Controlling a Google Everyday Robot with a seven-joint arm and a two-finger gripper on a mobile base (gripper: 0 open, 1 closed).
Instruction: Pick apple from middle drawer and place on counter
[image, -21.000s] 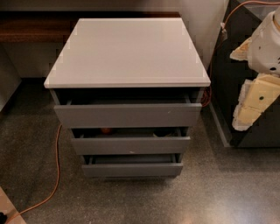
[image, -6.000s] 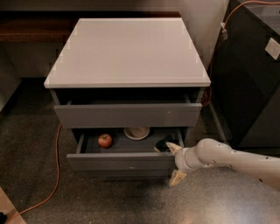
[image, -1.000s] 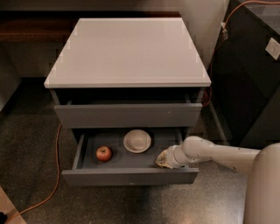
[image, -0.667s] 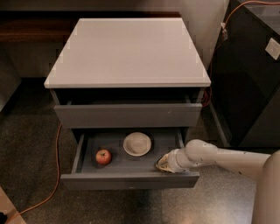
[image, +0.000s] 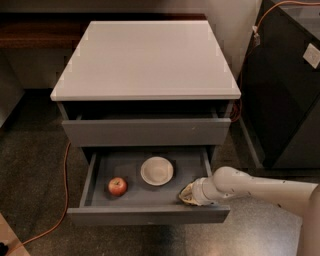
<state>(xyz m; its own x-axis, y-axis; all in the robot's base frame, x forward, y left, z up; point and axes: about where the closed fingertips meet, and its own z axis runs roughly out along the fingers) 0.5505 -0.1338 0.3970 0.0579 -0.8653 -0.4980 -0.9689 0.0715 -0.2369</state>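
Apple (image: 117, 186) sits on the floor of the middle drawer (image: 150, 215), in its front-left part, close to the front panel and free of contact. It's small, round and red with a paler yellowish patch on top, and the skin looks smooth and slightly glossy.

Progress: drawer is pulled well out, so access is done. Grasp, lift and placement are all left (apple not yet picked).

White bowl (image: 157, 170) is at the drawer's centre, just right of the apple and not touching it. It's shallow and round with a smooth matte rim, and looks empty.

Gripper (image: 187, 195) is down at the drawer's front-right corner, inside or on the rim, well apart from the apple with the bowl roughly between them. It is closed on the edge of the drawer's front panel, and nothing else visibly held. The arm is a smooth off-white tube coming in from the drawer's right.

Drawer is flat grey panels, matte, no handle. Top drawer (image: 146, 132) directly above it has the same grey front and looks slightly ajar.

Counter (image: 147, 57) above the drawer is a flat, square, light-grey smooth slab.

Orange cable (image: 64, 200) runs over the speckled dark floor left of the drawer. A dark cabinet (image: 290, 90) stands to its right.
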